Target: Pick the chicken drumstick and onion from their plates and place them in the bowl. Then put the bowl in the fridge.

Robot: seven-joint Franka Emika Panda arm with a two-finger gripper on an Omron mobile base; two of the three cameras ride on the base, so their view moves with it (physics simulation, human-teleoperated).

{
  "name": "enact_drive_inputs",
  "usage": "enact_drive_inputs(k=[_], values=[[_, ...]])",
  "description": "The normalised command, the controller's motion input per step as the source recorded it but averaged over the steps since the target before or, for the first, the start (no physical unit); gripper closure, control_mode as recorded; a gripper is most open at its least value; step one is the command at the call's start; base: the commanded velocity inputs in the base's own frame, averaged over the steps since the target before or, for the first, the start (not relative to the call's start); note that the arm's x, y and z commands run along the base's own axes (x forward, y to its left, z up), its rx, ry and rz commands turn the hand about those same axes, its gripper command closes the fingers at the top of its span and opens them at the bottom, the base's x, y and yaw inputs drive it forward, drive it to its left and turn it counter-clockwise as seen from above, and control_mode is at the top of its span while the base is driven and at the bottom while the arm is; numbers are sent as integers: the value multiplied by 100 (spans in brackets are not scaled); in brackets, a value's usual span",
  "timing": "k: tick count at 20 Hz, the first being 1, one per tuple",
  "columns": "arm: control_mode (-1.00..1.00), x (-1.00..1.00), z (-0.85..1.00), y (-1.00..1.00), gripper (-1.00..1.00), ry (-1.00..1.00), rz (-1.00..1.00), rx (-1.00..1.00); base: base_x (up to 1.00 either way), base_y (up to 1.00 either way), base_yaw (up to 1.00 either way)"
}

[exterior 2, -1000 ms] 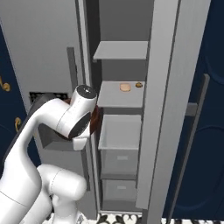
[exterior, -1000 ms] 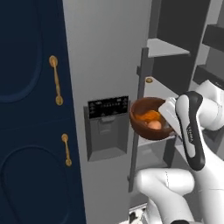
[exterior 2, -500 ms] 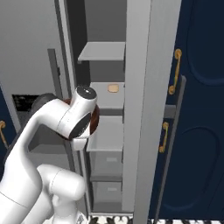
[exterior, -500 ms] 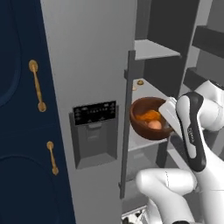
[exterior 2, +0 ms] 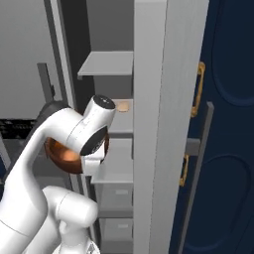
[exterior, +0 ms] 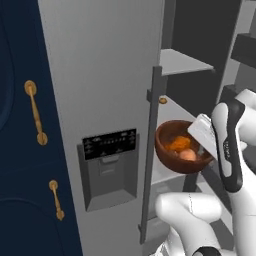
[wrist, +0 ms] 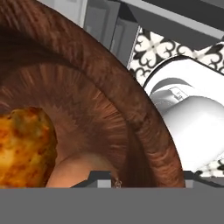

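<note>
Your tool (wrist: pixel 144 181) straddles the rim of the deep glossy reddish-brown bowl (exterior: pixel 181 148) and grips it. Drumstick (exterior: pixel 178 143) and onion (exterior: pixel 188 155) lie inside. The bowl is in the air in front of the open grey fridge; next, carry it in and onto a shelf.
</note>
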Motion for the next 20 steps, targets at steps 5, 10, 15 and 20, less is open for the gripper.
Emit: enact_drive_inputs(k=[5, 10, 15, 20], values=[[100, 0, 0, 0, 100, 0, 0, 0, -25, -13, -6], [100, 0, 0, 0, 100, 0, 0, 0, -15, 1, -6], [-100, 0, 0, 0, 100, 0, -1, 0, 0, 7, -2], [-100, -33, 3, 0, 100, -3, -20, 0, 0, 0, 0]])
